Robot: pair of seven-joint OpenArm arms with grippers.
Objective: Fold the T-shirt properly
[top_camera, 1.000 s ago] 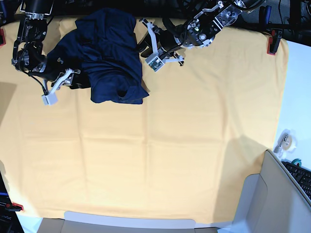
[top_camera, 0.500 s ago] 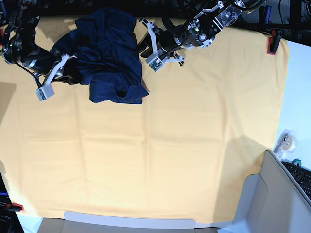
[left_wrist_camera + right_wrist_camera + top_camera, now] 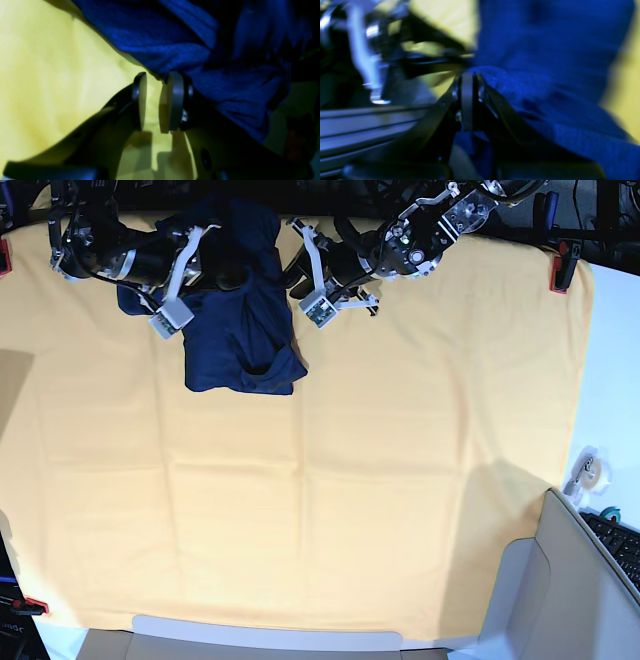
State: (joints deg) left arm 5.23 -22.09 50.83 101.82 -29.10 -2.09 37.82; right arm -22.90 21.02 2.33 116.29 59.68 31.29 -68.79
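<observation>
1. Left wrist view: the left gripper [image 3: 153, 100] has its jaws parted by a narrow gap. Only yellow table cloth [image 3: 50, 75] shows between them. The T-shirt [image 3: 200, 50] edge lies well below the fingertips, passing behind the right-hand one, and is not pinched.
2. Right wrist view, badly blurred: the right gripper [image 3: 468, 100] has its jaws pressed together. Navy fabric [image 3: 545, 87] bunches right against them and drapes off to one side, so it appears clamped on the T-shirt.
3. Only the base view shows the whole T-shirt [image 3: 240, 330]. It is a crumpled, partly doubled heap near the far edge of the table cloth [image 3: 350, 500], toward the view's left.
4. Base view again: the right gripper [image 3: 180, 300] lies across the T-shirt's left part. The left gripper [image 3: 320, 290] sits just beside the T-shirt's right edge.
5. Beyond the cloth's near right corner, a tape roll [image 3: 588, 470] and a keyboard [image 3: 620, 545] are well apart from the T-shirt.
</observation>
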